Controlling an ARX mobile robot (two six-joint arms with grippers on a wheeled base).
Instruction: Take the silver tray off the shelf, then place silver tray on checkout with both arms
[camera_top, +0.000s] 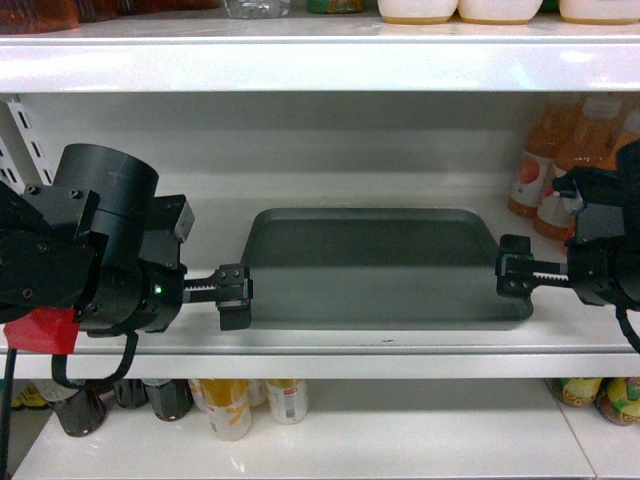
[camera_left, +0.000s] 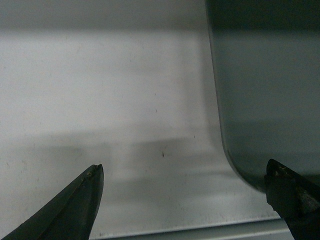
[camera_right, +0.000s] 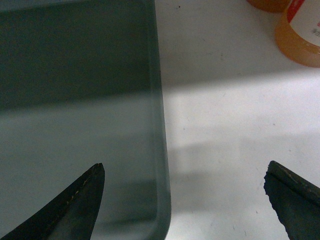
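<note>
Silver tray (camera_top: 385, 265): flat on the shelf (camera_top: 320, 345), near its front lip, long axis left-right. You have left gripper (camera_top: 233, 297) and right gripper (camera_top: 517, 272) both open, straddling its short ends.

The silver tray (camera_top: 380, 265) is plain matte grey-green on the glossy white shelf (camera_top: 330, 345). Of the black arms (camera_top: 90, 255), only the left shows a red block (camera_top: 42, 328) and a green light (camera_top: 157, 291), with orange bottles (camera_top: 570, 165) behind the right.
</note>
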